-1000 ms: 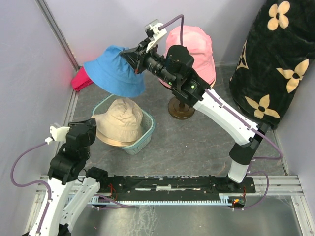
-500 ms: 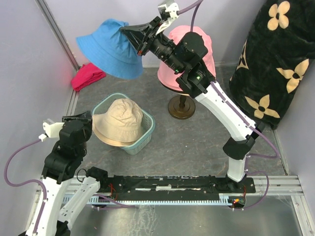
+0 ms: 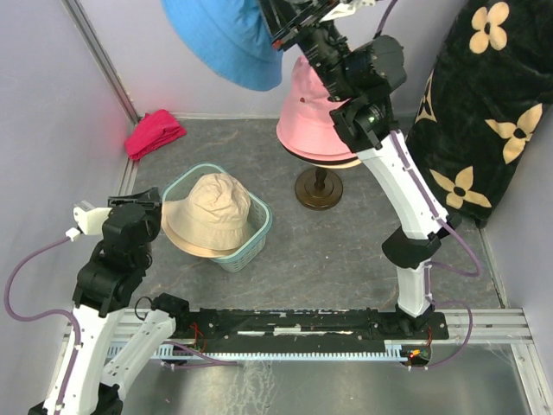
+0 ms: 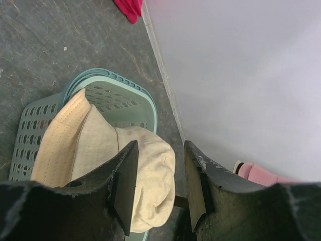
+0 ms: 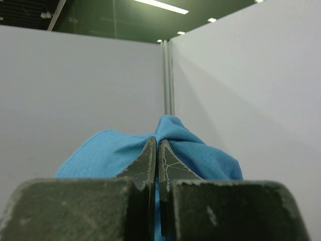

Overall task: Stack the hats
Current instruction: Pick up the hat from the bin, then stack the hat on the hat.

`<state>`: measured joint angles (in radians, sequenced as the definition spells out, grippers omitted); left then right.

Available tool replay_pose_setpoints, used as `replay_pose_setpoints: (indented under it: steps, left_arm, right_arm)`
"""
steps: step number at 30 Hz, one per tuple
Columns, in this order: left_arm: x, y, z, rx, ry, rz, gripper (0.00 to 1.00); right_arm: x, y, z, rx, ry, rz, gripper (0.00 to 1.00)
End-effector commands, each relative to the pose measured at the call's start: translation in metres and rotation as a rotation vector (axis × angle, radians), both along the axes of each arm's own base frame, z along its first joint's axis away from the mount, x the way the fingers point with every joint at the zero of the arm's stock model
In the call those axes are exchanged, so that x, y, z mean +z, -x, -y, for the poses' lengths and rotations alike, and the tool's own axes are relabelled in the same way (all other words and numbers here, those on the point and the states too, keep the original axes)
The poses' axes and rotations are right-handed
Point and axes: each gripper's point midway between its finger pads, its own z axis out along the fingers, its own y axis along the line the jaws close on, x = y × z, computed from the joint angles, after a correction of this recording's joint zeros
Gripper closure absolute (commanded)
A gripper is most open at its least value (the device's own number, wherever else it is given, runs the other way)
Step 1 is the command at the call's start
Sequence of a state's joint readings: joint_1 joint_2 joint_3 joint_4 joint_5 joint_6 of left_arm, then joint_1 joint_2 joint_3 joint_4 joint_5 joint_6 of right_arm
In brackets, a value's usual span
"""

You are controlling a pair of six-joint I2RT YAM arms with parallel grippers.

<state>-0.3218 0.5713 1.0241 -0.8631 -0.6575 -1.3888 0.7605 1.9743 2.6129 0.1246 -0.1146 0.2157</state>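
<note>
Right claw clamped on blue hat, held high, up-left of pink hat on its stand. Left claw parted, empty, above beige hat in basket. Recommended: centre blue crown over pink crown, lower squarely, then release.

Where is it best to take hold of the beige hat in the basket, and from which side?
Probably pinch the crown of the beige hat from above: it domes up, clear of the basket walls, whereas its brim lies against them.
</note>
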Motion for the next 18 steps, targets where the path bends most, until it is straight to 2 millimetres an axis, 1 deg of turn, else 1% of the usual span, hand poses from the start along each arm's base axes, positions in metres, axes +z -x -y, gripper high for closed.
replay_pose_setpoints:
  steps: [1,4,9,13,18]
  left_arm:
    - [0.027,-0.002,-0.008,0.03,-0.039,0.066,0.51]
    - [0.028,-0.003,-0.008,0.03,-0.043,0.068,0.51]
    - [0.024,-0.008,-0.004,0.016,-0.039,0.069,0.51]
    - [0.02,-0.013,0.0,0.002,-0.039,0.06,0.51]
    - [0.017,-0.02,0.006,-0.021,-0.037,0.063,0.51]
  right_arm:
    - [0.06,0.025,0.062,-0.129,-0.134,0.166,0.99]
    - [0.072,0.023,0.09,-0.209,-0.147,0.204,0.99]
    - [0.084,0.018,0.13,-0.318,-0.146,0.24,0.99]
    - [0.084,0.009,0.154,-0.413,-0.099,0.251,0.99]
    - [0.075,-0.001,0.176,-0.47,-0.015,0.228,0.99]
